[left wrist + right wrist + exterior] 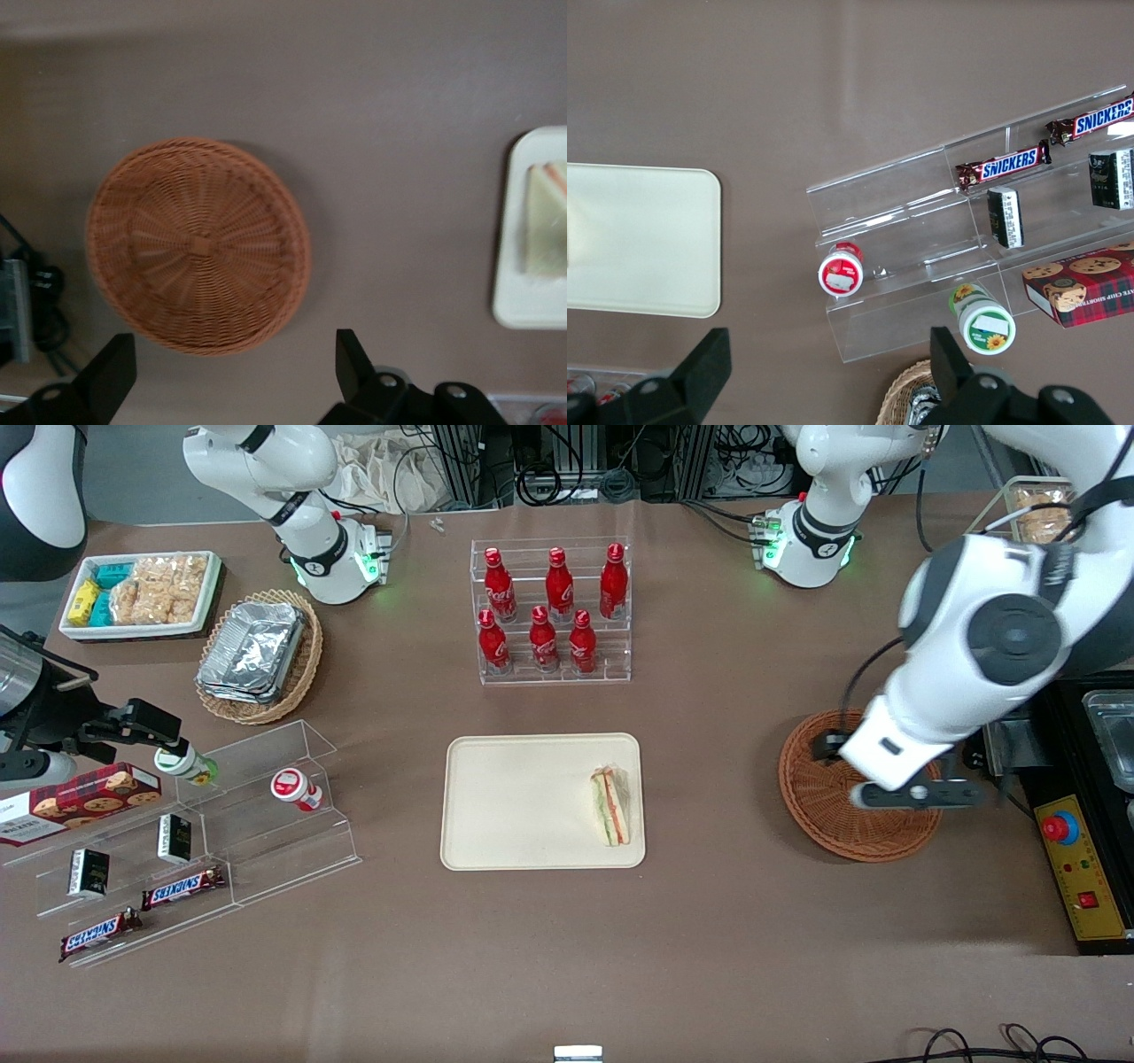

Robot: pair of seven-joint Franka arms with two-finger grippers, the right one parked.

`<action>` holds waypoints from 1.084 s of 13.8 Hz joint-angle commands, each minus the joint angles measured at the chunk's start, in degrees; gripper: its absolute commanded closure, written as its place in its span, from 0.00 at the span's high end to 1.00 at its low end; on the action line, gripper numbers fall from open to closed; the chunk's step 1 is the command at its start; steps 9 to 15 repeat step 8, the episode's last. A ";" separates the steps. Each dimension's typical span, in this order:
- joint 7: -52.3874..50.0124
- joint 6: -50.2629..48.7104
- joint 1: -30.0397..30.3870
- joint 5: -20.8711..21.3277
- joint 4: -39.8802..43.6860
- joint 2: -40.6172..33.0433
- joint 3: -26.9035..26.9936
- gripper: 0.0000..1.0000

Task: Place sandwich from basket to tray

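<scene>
The sandwich [610, 807], a pale wedge with orange and green layers in clear wrap, lies on the cream tray [523, 802] near the tray's edge toward the working arm's end. It also shows in the left wrist view [545, 230] on the tray [523, 305]. The reddish-brown wicker basket [819, 815] sits empty toward the working arm's end; its bare weave shows in the left wrist view [199, 243]. My left gripper [917, 794] hovers above the basket, open and empty, its fingers [353, 359] spread wide.
A clear rack of red bottles [551, 611] stands farther from the camera than the tray. A tan basket of foil containers [259, 654], a white snack tray [140, 593] and a clear shelf of snacks [186, 841] lie toward the parked arm's end. A control box [1085, 868] stands beside the basket.
</scene>
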 commanded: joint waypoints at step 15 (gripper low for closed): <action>22.40 -3.95 -1.19 -6.51 -1.68 -7.01 12.90 1.00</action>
